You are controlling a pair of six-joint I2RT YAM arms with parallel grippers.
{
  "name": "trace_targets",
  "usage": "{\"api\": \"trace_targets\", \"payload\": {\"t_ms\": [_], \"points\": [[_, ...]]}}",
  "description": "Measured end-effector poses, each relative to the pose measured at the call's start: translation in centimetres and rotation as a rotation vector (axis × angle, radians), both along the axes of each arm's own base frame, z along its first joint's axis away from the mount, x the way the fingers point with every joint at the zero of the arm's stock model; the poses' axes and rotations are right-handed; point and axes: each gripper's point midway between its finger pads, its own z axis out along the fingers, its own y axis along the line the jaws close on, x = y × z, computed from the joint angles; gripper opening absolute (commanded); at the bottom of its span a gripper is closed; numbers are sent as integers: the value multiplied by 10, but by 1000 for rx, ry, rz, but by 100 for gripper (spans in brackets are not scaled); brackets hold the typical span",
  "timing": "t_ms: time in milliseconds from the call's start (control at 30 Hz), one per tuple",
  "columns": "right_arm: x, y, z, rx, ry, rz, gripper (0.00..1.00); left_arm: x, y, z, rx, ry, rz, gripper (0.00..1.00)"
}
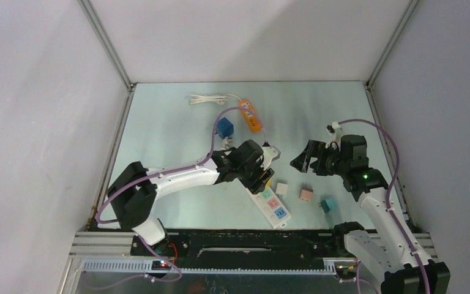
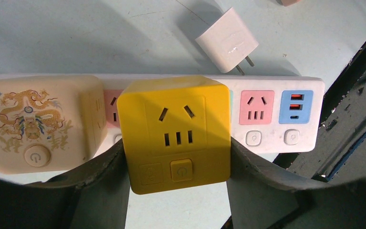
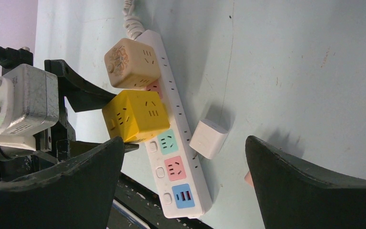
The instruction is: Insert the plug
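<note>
While on the power strip, yellow cube tight between left jaws; right jaws apart.

You have 2 power strips: white, orange | 5 cube plugs: yellow, beige, blue, pink, teal | 1 white charger

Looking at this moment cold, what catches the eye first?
The bright yellow cube-shaped socket adapter stands out, clamped in the left gripper right at the white power strip, beside a cream cube adapter with a dragon print. A small white wall charger lies loose next to the strip. The right gripper hangs open nearby, holding nothing.
</note>
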Motion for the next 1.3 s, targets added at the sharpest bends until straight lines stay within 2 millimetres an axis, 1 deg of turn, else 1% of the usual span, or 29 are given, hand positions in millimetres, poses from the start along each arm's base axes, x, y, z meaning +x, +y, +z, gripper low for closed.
{"api": "trace_targets", "payload": {"t_ms": [500, 667, 1033, 1133, 1300], "points": [[1, 2, 3, 10, -13, 8, 100, 1, -1, -5, -8, -6, 0, 0], [2, 3, 4, 13, -17, 12, 100, 2, -3, -10, -16, -10, 0, 0], [3, 2, 0, 11, -3, 11, 100, 7, -9, -13, -45, -27, 11, 0], [3, 2, -1, 11, 2, 11, 100, 8, -11, -21, -38, -19, 19, 0], [4, 2, -1, 10, 5, 10, 100, 10, -14, -22, -41, -11, 30, 0]]}}
